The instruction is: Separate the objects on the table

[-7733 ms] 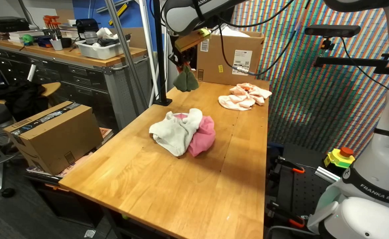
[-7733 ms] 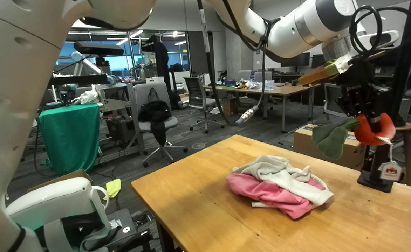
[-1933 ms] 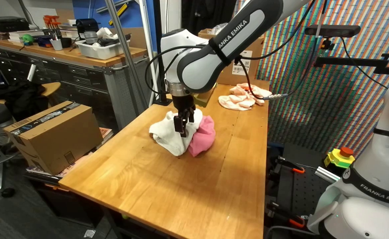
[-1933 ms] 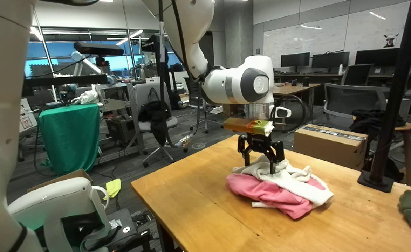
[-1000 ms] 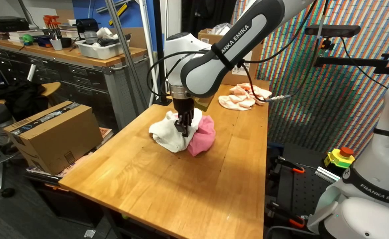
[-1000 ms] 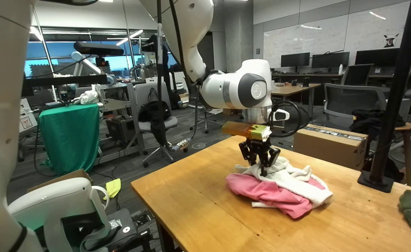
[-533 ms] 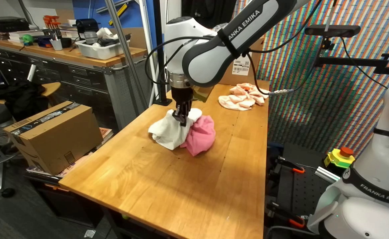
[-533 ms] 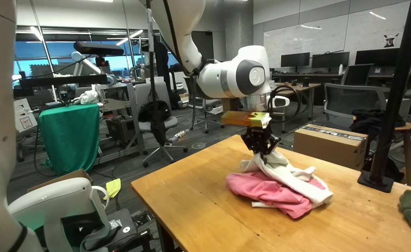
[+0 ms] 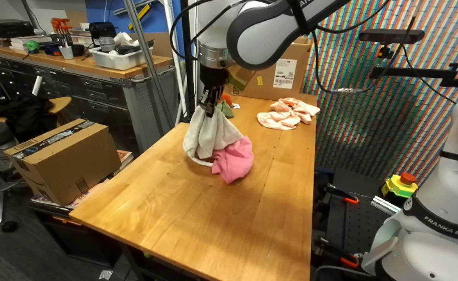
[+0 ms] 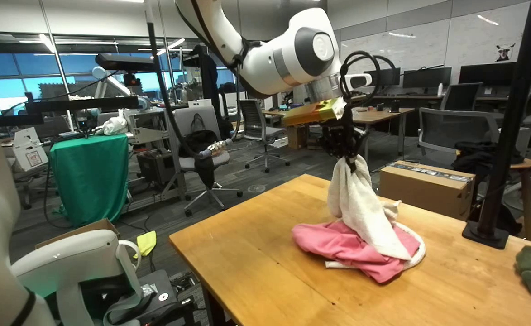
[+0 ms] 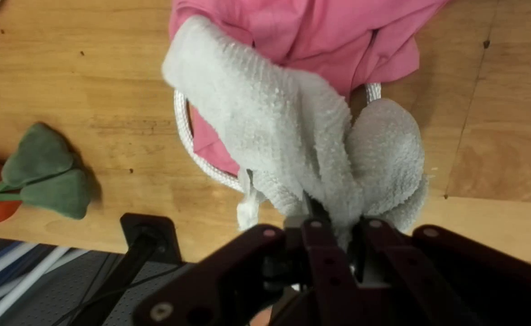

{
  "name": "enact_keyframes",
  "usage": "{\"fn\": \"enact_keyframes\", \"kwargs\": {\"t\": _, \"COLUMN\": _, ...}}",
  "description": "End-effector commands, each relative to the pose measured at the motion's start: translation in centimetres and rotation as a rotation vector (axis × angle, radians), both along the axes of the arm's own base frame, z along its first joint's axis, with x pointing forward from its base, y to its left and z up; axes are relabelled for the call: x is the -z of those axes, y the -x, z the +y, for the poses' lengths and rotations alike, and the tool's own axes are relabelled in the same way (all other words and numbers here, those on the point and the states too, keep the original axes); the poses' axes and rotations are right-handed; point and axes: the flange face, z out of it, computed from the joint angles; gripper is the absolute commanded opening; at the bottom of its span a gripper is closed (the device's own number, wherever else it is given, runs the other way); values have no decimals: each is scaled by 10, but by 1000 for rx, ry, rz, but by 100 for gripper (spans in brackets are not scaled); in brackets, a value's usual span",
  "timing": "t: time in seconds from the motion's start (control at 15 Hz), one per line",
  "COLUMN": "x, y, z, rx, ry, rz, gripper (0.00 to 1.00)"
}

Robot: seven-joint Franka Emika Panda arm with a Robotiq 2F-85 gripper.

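Observation:
My gripper (image 9: 209,111) is shut on a white towel (image 9: 213,134), its upper part raised above the table; this also shows in an exterior view (image 10: 362,213). In the wrist view the white towel (image 11: 256,108) bunches between the fingers. Its lower end still rests on a pink cloth (image 10: 333,242), which lies crumpled on the table with a white cord (image 11: 188,136) at its edge. A green and orange plush (image 11: 55,181) lies on the table beside them; it is partly hidden in an exterior view (image 9: 226,109). A peach cloth (image 9: 287,115) lies crumpled near the table's far end.
A black post (image 10: 487,235) stands on the table edge near the towel. A cardboard box (image 9: 269,70) stands at the table's far end. Another box (image 9: 65,160) is off the table's side. The wooden table (image 9: 197,218) extends toward the near end.
The plush, earlier in the gripper, now lies on the table. My gripper moved to the white towel, shut on it and raised it, uncovering more of the pink cloth.

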Motion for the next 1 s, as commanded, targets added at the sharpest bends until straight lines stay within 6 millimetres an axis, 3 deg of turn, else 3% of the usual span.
{"fn": "enact_keyframes", "kwargs": {"t": 0.0, "x": -38, "y": 11, "z": 2, "rx": 39, "ry": -29, "rz": -103, "gripper": 10}}
{"fn": "enact_keyframes", "kwargs": {"t": 0.33, "x": -65, "y": 16, "z": 12, "rx": 35, "ry": -123, "rz": -142, "gripper": 10}}
{"fn": "enact_keyframes", "kwargs": {"t": 0.93, "x": -60, "y": 52, "z": 67, "rx": -250, "ry": -376, "rz": 114, "gripper": 10}}
